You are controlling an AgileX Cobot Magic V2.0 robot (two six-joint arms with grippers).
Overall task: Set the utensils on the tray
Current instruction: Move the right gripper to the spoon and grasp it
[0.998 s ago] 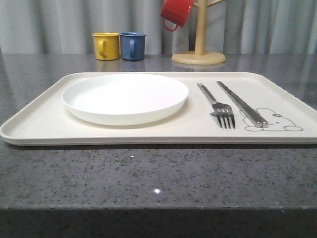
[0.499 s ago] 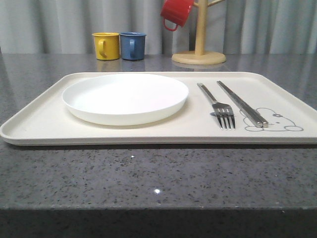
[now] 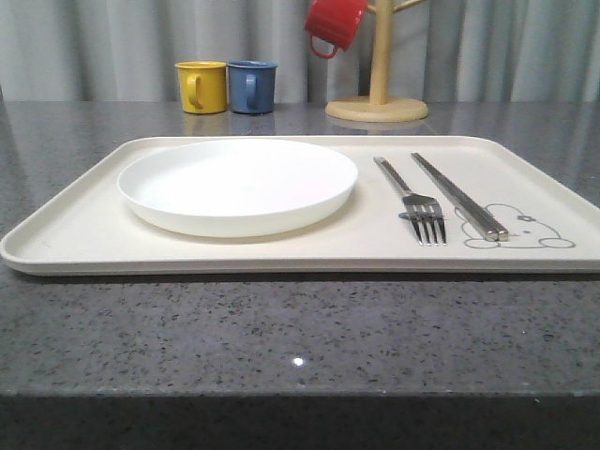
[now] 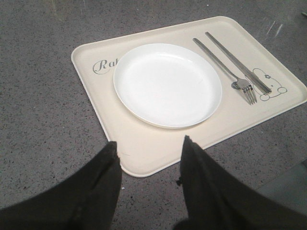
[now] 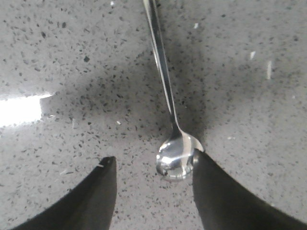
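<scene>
the cream tray (image 3: 84, 234) lies flat on the speckled grey tabletop (image 3: 281, 337), a wide rectangle with rounded corners and a low raised rim; a grey rabbit drawing (image 3: 530, 230) sits in its near right corner in the front view, and curly script starting "ra" shows at the opposite end in the left wrist view. on the tray's left half rests a round, shallow white plate (image 3: 237, 183), plain and glossy. to the plate's right lie a shiny four-tined fork (image 3: 412, 199), tines toward the camera, and just beside it a pair of flat metal chopsticks (image 3: 459, 197), laid close together and roughly parallel to the fork, their near ends reaching the rabbit.

the spoon (image 5: 173, 153) lies on the bare tabletop (not on the tray), its oval bowl mirror-bright and its slim handle running straight away from the right hand (image 5: 152, 168). that hand is spread open above the bowl, both dark fingers still clear of it; it grips nothing.

the left hand (image 4: 148, 148) hangs above the tray's corner, fingers parted and empty.

behind the tray stand a yellow mug (image 3: 202, 86) and a blue mug (image 3: 251, 86) side by side, and a red mug (image 3: 333, 23) hangs on a wooden mug tree (image 3: 378, 94).
</scene>
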